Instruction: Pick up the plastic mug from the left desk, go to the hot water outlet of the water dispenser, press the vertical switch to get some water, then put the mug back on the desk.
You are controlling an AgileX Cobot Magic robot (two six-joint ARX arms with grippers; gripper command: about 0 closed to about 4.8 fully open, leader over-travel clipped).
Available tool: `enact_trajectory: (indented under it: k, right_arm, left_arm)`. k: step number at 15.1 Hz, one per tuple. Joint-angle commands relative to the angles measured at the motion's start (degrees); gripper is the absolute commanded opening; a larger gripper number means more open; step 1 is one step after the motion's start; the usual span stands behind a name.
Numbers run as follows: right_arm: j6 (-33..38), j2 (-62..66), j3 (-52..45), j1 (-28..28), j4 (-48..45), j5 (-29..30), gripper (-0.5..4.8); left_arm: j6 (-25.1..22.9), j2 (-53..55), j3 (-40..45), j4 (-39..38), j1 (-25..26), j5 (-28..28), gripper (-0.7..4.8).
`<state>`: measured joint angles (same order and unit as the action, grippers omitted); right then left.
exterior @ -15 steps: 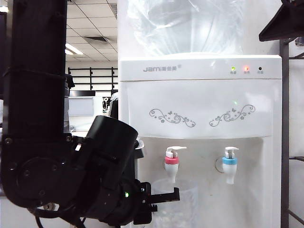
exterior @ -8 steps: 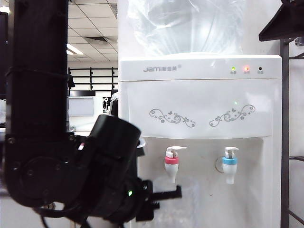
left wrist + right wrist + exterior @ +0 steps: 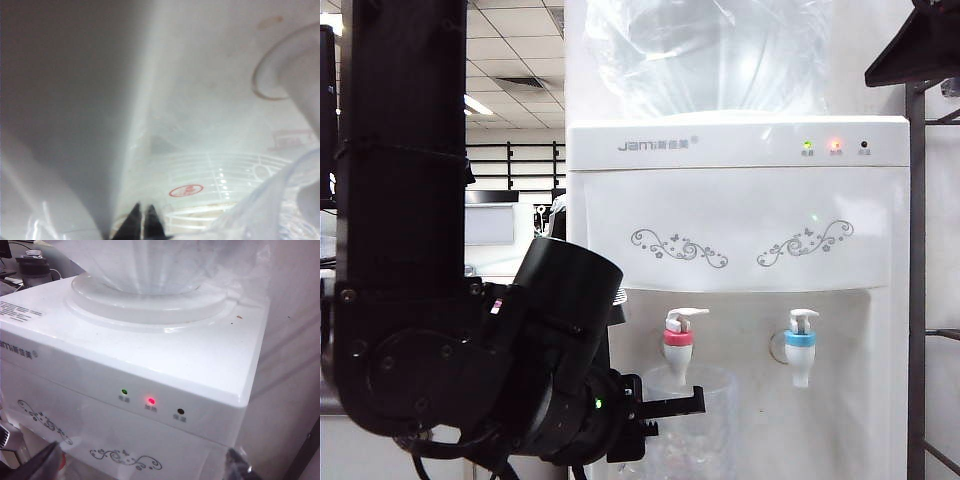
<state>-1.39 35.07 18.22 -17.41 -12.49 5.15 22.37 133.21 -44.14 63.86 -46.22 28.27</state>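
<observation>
The water dispenser [image 3: 740, 300] fills most of the exterior view, white, with its large clear bottle [image 3: 710, 55] on top and 3 indicator lights [image 3: 834, 146] on its upper panel. The left arm [image 3: 400, 250] is seen as a bulky black column at the left of that view, bent toward the taps.

The plastic mug [image 3: 688, 425] is held up directly beneath the hot water outlet [image 3: 679, 345], whose nozzle sits just at the mug's rim; the vertical switch [image 3: 684, 316] stands above the pink-red collar. The blue-collared tap [image 3: 800, 345] is seen well to the right.

The left gripper [image 3: 142, 220] is pressed together, its 2 dark tips meeting, pinching the mug at its side.

The right gripper [image 3: 140, 462] is spread wide, held high before the dispenser's upper front, nothing between its fingers.
</observation>
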Motion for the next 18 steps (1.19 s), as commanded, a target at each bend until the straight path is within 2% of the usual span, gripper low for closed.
enact_trajectory:
  k: [1,7,10,11,12,13,15,18]
  right_arm:
    - [-0.15,-0.07,0.33,-0.04,-0.59,-0.13,4.27]
    - [-0.13,-0.04,0.33,-0.07,-1.09,0.00,4.27]
    - [1.86,-0.04,0.33,-0.07,-0.39,2.93,4.26]
    - [4.22,0.04,0.33,-0.09,-0.22,4.13,3.97]
    - [7.58,0.17,0.33,-0.13,-0.20,5.49,2.94]
    - [8.02,0.37,0.33,-0.13,-0.17,7.69,1.71]
    - [7.82,1.64,0.39,-0.17,-0.24,10.49,-0.02]
    - [10.49,7.78,1.40,-3.23,0.17,10.45,-0.02]
  left_arm:
    - [0.15,-0.66,-0.42,3.04,1.18,6.45,-0.05]
    - [0.15,-0.66,-0.42,3.04,1.18,6.45,-0.05]
    - [0.15,-0.66,-0.42,3.04,1.18,6.45,-0.05]
    - [0.15,-0.66,-0.42,3.04,1.18,6.43,-0.05]
    - [0.15,-0.66,-0.42,3.04,1.18,6.43,-0.05]
    - [0.15,-0.66,-0.42,3.04,1.18,6.45,-0.05]
    - [0.15,-0.66,-0.44,3.04,1.18,6.43,-0.05]
    - [0.15,-0.66,-0.44,3.04,1.18,6.43,-0.05]
